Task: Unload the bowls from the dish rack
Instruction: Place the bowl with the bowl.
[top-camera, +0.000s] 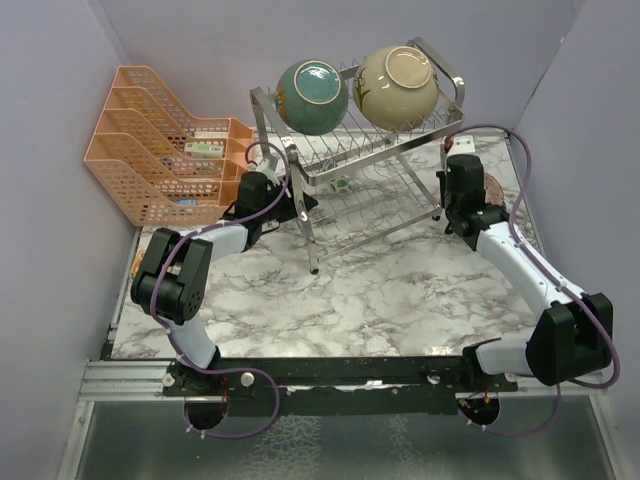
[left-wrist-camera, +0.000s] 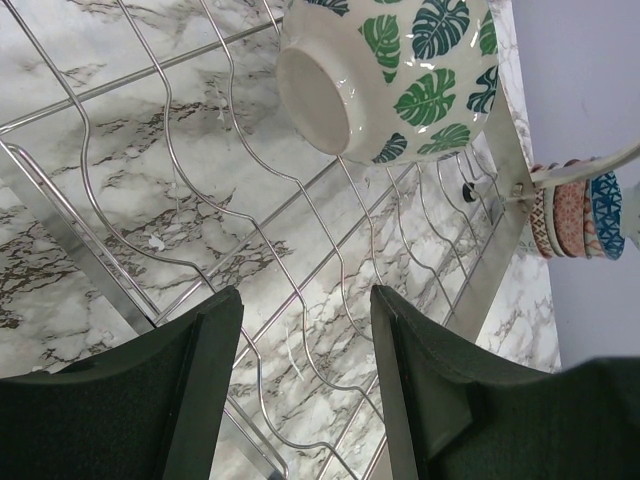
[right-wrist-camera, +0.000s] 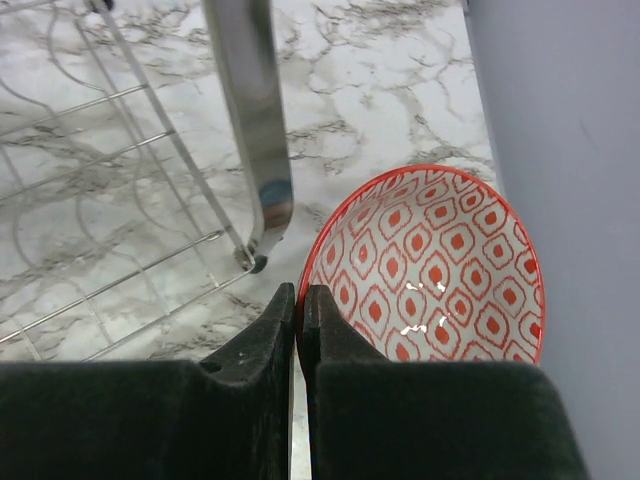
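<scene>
The silver dish rack (top-camera: 400, 152) holds a teal bowl (top-camera: 312, 96) and a cream bowl (top-camera: 396, 86) on its upper tier. A white bowl with green leaves (left-wrist-camera: 400, 70) lies on its side on the lower tier's wires (left-wrist-camera: 200, 230); it is partly visible from above (top-camera: 341, 185). My left gripper (left-wrist-camera: 306, 295) is open over those wires, a short way from the leaf bowl, with nothing between its fingers. Beside the rack's leg (right-wrist-camera: 250, 130), my right gripper (right-wrist-camera: 300, 290) is shut on the rim of a small red-patterned bowl (right-wrist-camera: 440, 270).
An orange mesh organizer (top-camera: 150, 150) stands at the back left, close to my left arm. A stack of small patterned bowls (left-wrist-camera: 575, 215) shows past the rack's far end. Purple walls close in on the right (right-wrist-camera: 570, 150) and the back.
</scene>
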